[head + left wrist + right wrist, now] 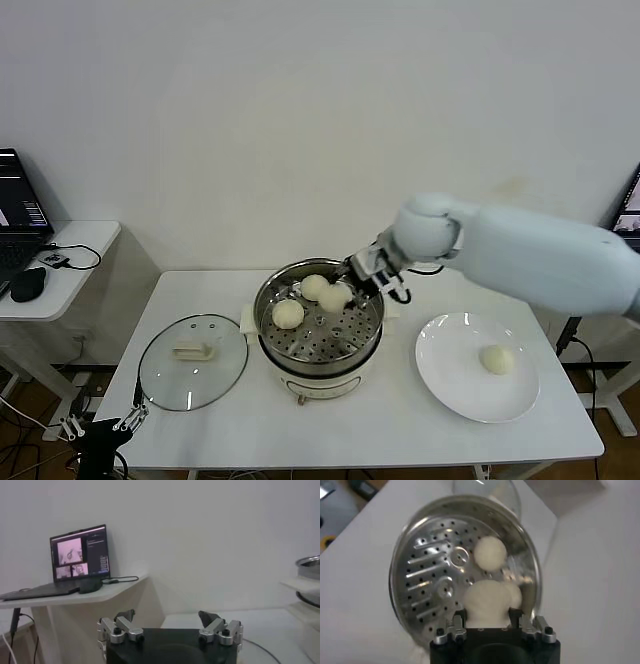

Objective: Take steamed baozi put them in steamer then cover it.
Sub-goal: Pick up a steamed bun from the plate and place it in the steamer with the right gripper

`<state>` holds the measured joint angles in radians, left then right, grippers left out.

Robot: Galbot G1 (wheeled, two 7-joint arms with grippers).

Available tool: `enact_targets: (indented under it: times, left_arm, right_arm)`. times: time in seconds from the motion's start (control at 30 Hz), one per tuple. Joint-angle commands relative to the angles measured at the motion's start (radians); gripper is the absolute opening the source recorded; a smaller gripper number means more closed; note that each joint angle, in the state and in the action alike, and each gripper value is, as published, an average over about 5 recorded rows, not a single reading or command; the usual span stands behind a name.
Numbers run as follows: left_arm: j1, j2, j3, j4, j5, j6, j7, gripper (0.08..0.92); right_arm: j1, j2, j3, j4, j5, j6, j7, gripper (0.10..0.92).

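The steel steamer (300, 378) stands mid-table with its perforated tray (432, 575) showing. My right gripper (352, 284) reaches over the steamer's far right rim and is shut on a cream-white baozi (335, 297), seen pinched in the right wrist view as the baozi (487, 601) between the right gripper (487, 616) fingers. Two more baozi (288, 314) (313, 286) lie on the tray. A further baozi (497, 359) rests on the white plate (450, 380). The glass cover (193, 362) lies flat on the table left of the steamer. My left gripper (130, 418) (166, 617) hangs open and empty beyond the table's front left corner.
A side table (70, 245) with a laptop (80, 552) and a mouse (27, 284) stands to the left. The steamer's rim (310, 562) shows at the edge of the left wrist view. A white wall backs the table.
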<state>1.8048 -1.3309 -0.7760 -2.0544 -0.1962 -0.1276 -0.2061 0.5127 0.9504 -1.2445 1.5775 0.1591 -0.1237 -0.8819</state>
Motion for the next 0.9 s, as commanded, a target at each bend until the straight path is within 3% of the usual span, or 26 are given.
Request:
enact_targets:
  times: [0.03, 0.7, 0.9]
  left_arm:
    - [-0.003, -0.001, -0.003, 0.007, -0.003, -0.002, -0.001, 0.823]
    - [-0.007, -0.004, -0.008, 0.025, -0.009, -0.009, -0.003, 0.823]
    - [-0.008, -0.004, -0.008, 0.025, -0.008, -0.009, -0.003, 0.823]
  right_arm:
    - [-0.038, 0.133, -0.068, -0.061, -0.187, 0.194, 0.003, 0.544]
    - [-0.045, 0.152, -0.082, -0.056, -0.291, 0.299, -0.007, 0.548]
    - [-0.033, 0.115, -0.069, -0.038, -0.285, 0.303, 0.003, 0.626]
